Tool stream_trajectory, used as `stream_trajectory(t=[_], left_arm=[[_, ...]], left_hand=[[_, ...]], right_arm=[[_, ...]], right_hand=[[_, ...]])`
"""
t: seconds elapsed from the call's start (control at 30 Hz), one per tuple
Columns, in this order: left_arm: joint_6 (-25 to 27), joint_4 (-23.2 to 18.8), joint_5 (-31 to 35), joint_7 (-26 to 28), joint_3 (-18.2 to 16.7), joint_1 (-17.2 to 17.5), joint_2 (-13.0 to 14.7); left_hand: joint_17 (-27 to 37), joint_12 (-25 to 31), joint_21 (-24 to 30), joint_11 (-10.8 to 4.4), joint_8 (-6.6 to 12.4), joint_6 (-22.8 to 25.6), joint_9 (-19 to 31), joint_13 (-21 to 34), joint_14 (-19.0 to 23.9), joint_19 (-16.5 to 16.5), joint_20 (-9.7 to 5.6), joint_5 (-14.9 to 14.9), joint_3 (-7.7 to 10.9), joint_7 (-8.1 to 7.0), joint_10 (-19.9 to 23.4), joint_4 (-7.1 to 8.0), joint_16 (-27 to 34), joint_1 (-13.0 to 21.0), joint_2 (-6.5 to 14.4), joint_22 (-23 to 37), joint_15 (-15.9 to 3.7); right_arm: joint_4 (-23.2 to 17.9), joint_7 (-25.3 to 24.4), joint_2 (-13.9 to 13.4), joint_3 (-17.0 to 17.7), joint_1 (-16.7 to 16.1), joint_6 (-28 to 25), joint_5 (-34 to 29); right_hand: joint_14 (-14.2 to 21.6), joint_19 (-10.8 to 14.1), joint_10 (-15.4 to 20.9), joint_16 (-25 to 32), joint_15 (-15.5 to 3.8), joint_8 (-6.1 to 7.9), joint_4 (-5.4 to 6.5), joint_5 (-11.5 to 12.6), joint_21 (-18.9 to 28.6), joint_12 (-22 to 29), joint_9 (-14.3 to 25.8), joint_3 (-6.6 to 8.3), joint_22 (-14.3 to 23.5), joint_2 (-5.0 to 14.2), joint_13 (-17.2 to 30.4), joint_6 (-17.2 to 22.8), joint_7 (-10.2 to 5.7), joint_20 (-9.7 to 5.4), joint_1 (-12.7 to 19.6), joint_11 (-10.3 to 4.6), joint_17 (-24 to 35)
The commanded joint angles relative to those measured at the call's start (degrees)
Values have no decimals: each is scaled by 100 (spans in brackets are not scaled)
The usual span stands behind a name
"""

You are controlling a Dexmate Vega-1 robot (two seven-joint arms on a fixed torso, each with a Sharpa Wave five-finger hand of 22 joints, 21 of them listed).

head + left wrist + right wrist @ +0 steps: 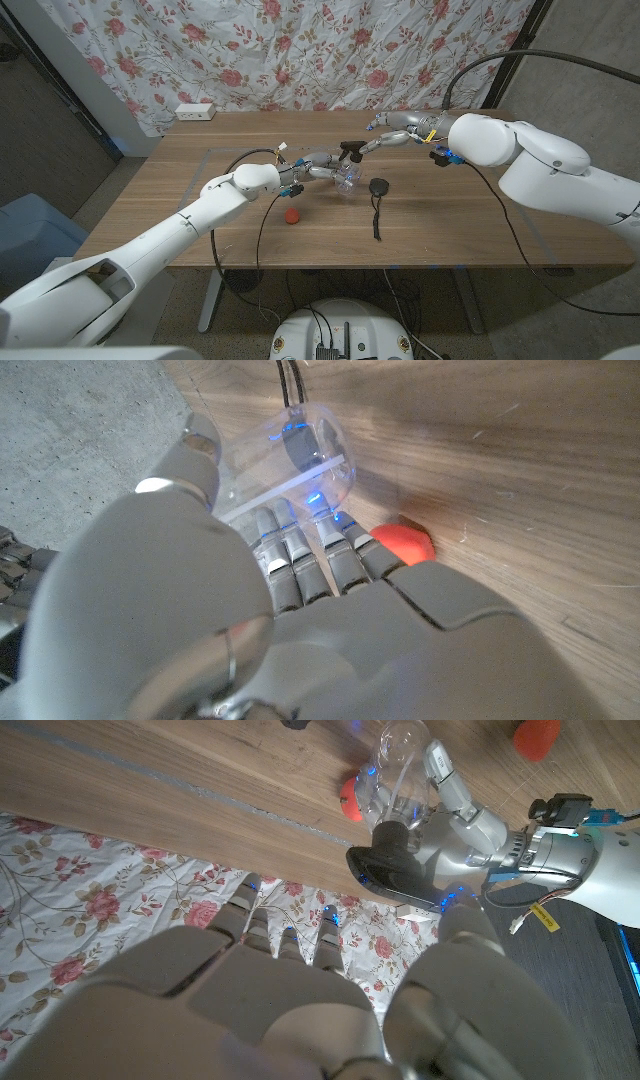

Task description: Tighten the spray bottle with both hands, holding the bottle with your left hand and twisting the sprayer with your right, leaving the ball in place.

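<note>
The clear spray bottle point(347, 180) was gripped by the left hand point(318, 168), its lower part hidden behind fingers. The black sprayer point(352, 151) was pinched by the right hand point(388, 132). The red ball point(290, 215) was partly cut off in the wrist views.

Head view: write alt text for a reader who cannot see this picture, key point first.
The left robot hand grips a clear spray bottle above a wooden table while the right robot hand reaches to its black sprayer. A red ball and a black corded object lie nearby.
</note>
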Motion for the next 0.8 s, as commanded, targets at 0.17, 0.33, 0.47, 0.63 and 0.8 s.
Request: stream_trajectory(t=[0.17,0.33,0.47,0.63,0.8], left_arm=[[56,-92,108,104,39,9,2],[23,-45,126,19,68,-44,-1],[3,-12,142,-31,79,-79,2],[-23,20,151,-50,78,-101,-9],[-16,30,193,-88,97,-141,3]], left_hand=[[-11,32,6,-186,813,113,11,42,59,48,-347,60,-25,-20,213,25,24,-61,575,15,-793],[-21,31,6,-204,816,98,6,49,69,54,-344,63,-25,-30,221,26,15,-67,582,15,-795],[-22,30,6,-207,830,110,1,54,73,58,-347,63,-31,-31,224,30,13,-74,593,15,-793],[-28,28,6,-207,839,111,-4,59,80,63,-339,65,-32,-39,230,31,7,-81,603,15,-796],[-39,22,5,-205,848,103,-10,66,90,66,-341,67,-32,-35,227,36,-6,-97,612,15,-791]], right_arm=[[210,405,364,-480,312,-191,-717],[196,632,497,-713,475,-471,-1042],[196,727,555,-823,536,-539,-1218],[197,716,624,-836,504,-542,-1310],[174,579,702,-831,392,-576,-1428]], right_hand=[[-47,-17,-14,38,2,103,59,-30,33,60,46,-12,23,5,34,174,33,32,-101,-1,18],[-27,-1,-4,55,-20,138,68,-29,43,75,59,-11,23,28,34,250,6,21,-123,2,21],[-22,-2,-3,63,-25,176,71,-26,45,82,70,-9,22,46,34,336,-18,21,-137,5,24],[-19,-4,-5,70,-24,216,71,-26,47,90,84,-12,22,54,34,424,6,24,-156,4,26],[104,81,130,126,-77,344,48,-26,75,147,118,-15,17,54,31,706,85,-43,-171,13,26]])
